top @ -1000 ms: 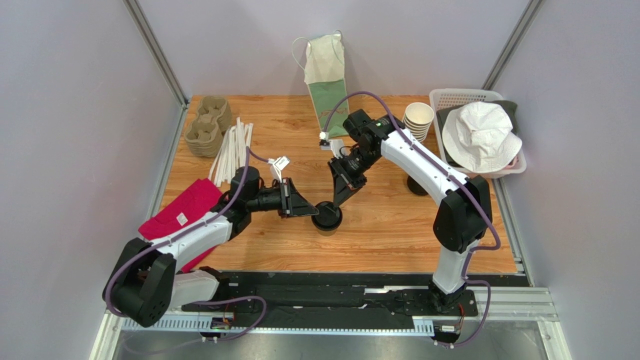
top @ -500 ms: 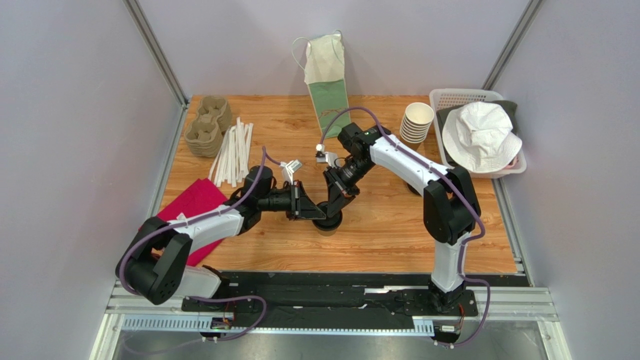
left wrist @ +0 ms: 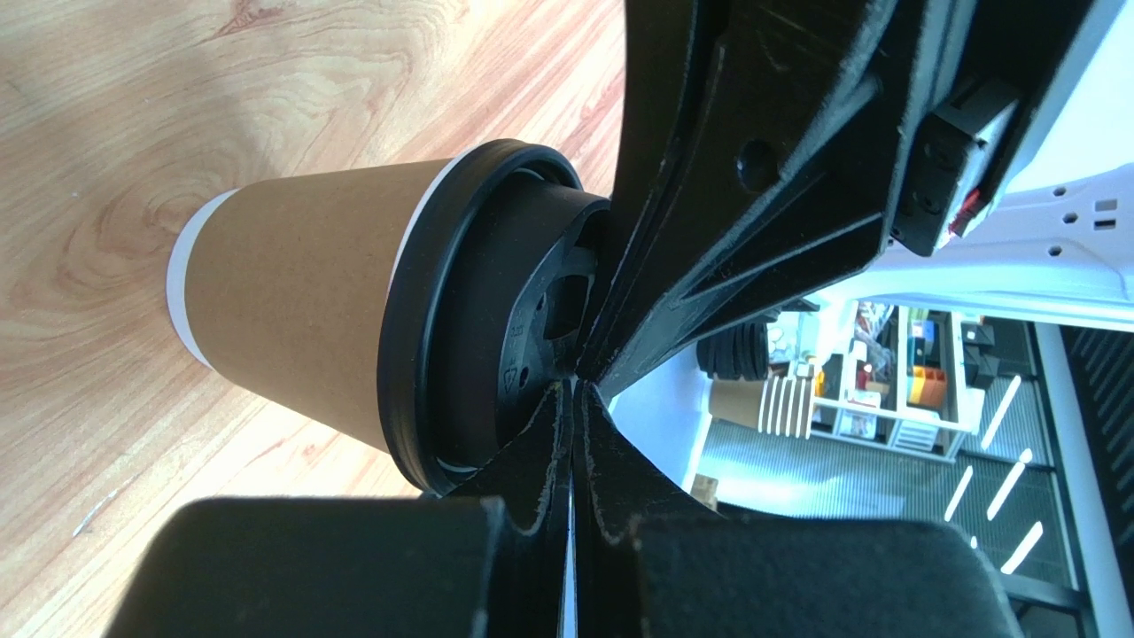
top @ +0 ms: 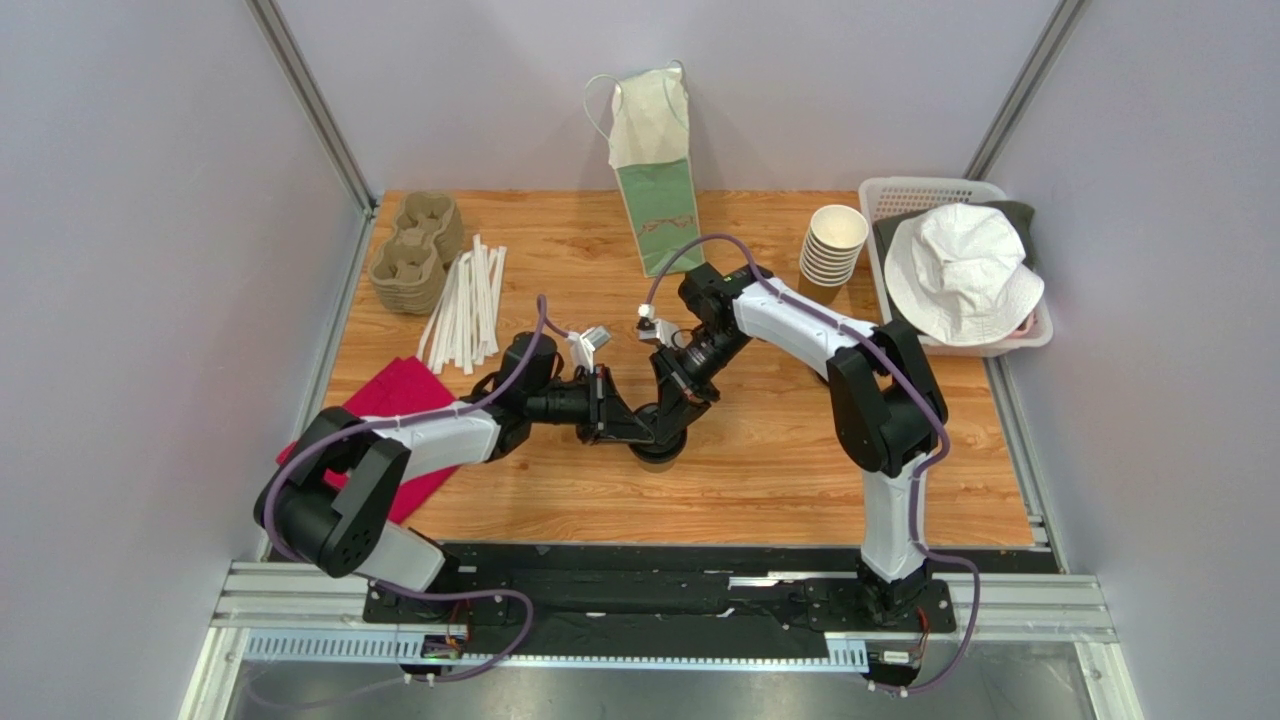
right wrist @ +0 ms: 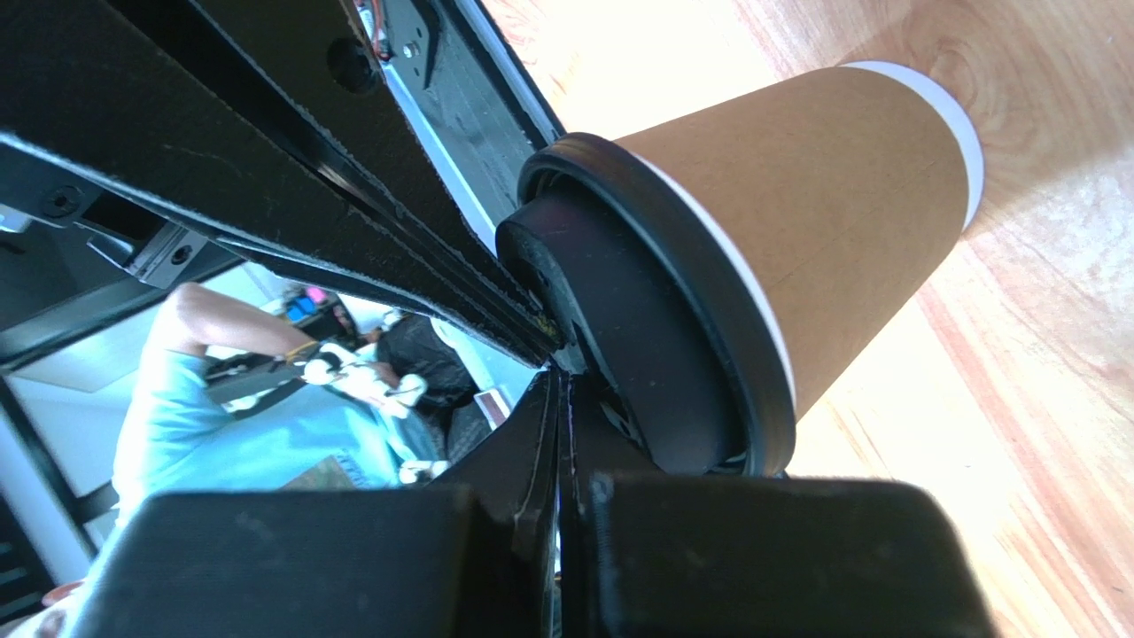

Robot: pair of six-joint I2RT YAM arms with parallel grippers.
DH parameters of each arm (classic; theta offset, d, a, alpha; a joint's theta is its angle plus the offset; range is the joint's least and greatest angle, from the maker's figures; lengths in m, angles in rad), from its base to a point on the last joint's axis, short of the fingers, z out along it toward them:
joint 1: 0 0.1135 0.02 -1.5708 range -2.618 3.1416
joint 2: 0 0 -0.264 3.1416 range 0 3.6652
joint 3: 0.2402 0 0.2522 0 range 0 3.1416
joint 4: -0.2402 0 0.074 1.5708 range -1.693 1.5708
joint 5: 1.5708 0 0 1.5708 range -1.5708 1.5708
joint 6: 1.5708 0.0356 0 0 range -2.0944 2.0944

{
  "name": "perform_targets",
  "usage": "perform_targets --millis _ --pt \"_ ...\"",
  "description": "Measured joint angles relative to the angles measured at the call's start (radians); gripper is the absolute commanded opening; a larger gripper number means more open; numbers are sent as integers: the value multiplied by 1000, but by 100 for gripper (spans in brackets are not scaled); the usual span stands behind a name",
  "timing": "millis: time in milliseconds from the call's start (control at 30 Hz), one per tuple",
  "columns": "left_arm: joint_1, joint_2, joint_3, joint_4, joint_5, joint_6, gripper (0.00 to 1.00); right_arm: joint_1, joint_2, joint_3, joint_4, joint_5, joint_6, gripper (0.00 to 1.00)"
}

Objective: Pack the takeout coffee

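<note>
The takeout coffee [top: 657,437] stands upright on the wooden table, a kraft-brown cup [left wrist: 293,299] with a black lid [left wrist: 466,319]. My left gripper [top: 637,426] reaches in from the left, shut, its joined tips [left wrist: 575,388] touching the top of the lid with nothing between them. My right gripper [top: 663,411] comes down from the back right, also shut and empty. Its tips [right wrist: 559,379] press on the same lid [right wrist: 639,332] right beside the left one. The cup wall [right wrist: 825,226] is free on all sides.
A green paper bag [top: 657,180] stands at the back centre. A stack of lidless cups [top: 836,245] and a basket [top: 902,192] holding a white hat are at the back right. Pulp cup carriers [top: 418,248], white straws [top: 466,300] and a red cloth [top: 376,420] lie left.
Both grippers have come down over the cup until their tips meet on its lid. The left gripper has closed fully. The cup has not moved.
</note>
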Motion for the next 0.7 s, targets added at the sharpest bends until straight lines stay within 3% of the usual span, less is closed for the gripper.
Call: perform_targets --millis 700 --pt "6 92 34 56 63 -36 0 -65 56 -71 31 -188 34 0"
